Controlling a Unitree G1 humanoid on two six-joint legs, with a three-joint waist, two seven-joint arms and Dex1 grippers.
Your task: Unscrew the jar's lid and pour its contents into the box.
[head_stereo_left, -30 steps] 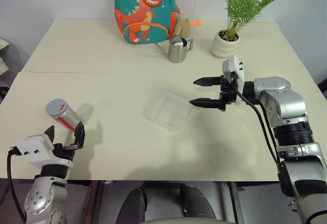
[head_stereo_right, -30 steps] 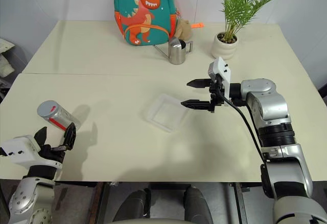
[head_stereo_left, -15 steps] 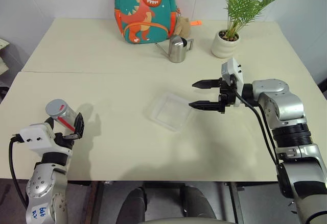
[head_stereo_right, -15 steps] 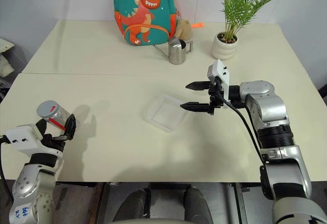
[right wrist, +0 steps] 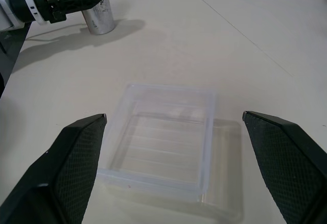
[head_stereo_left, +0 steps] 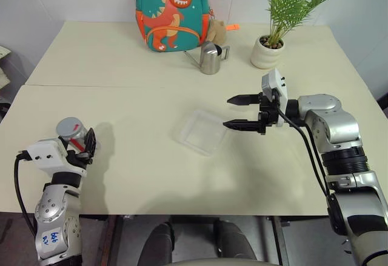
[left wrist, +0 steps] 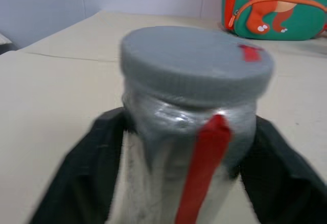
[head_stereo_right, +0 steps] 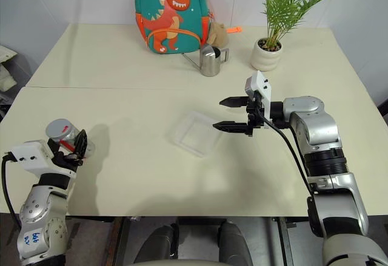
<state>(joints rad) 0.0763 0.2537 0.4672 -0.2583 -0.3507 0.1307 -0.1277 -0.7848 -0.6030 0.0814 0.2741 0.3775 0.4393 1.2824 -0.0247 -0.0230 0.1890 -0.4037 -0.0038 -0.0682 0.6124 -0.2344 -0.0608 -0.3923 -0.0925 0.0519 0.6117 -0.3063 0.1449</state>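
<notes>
1 jar between left tool fingers

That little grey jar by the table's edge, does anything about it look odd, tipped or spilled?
Nothing stands out. The jar stands upright on the table with its lid on, the left tool closed around its body. No spill shows, and the box sits flat and empty by the open right tool.

You're looking at grey jar standing upright near table's left edge, lid sitting screwed on; clear box lying empty mid-table, well apart.
</notes>
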